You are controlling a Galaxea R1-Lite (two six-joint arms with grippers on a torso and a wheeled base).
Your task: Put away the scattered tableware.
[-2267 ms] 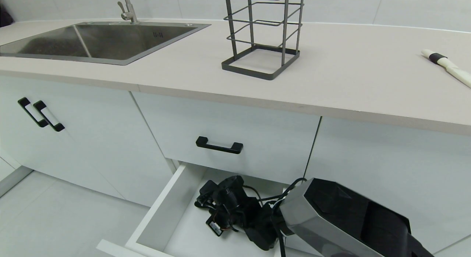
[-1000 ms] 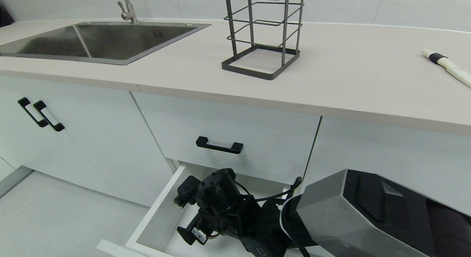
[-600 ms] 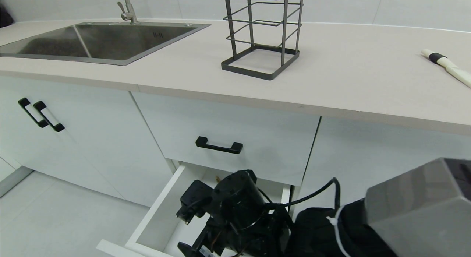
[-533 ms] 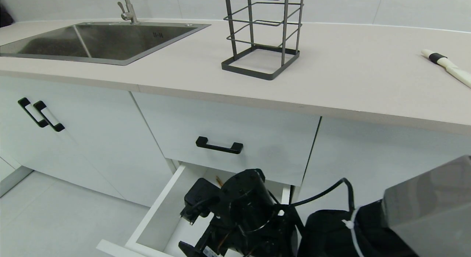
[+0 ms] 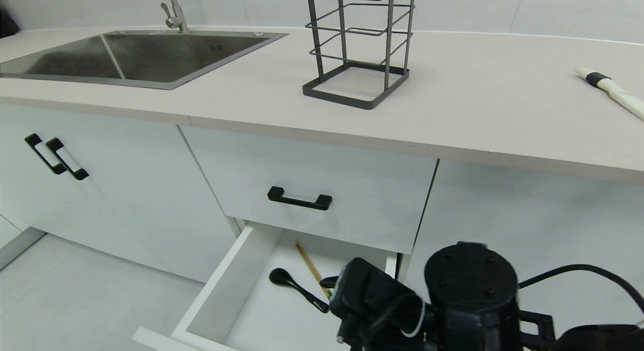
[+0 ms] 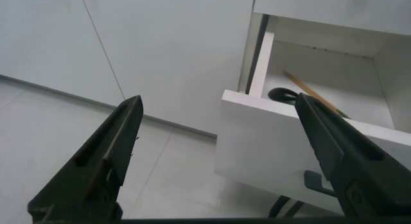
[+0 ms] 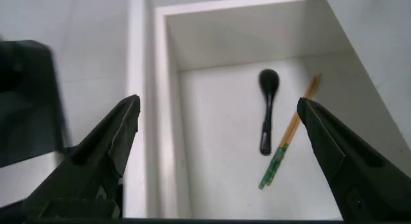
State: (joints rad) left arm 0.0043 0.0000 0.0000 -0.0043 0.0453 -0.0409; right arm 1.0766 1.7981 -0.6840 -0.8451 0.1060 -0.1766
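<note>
Inside the drawer (image 7: 162, 89), spoon (image 7: 266, 115) and green-tipped chopsticks (image 7: 289, 140) lie beneath the gaping right gripper (image 7: 218, 107).

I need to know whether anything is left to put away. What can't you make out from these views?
Head view: the white utensil on the countertop is cut off by the right edge.
Head view: the right gripper covers the open drawer's near right part.
Right wrist view: blur leaves it unclear whether the chopsticks are one stick or two.
Left wrist view: the drawer's front panel hides most of the black spoon.
</note>
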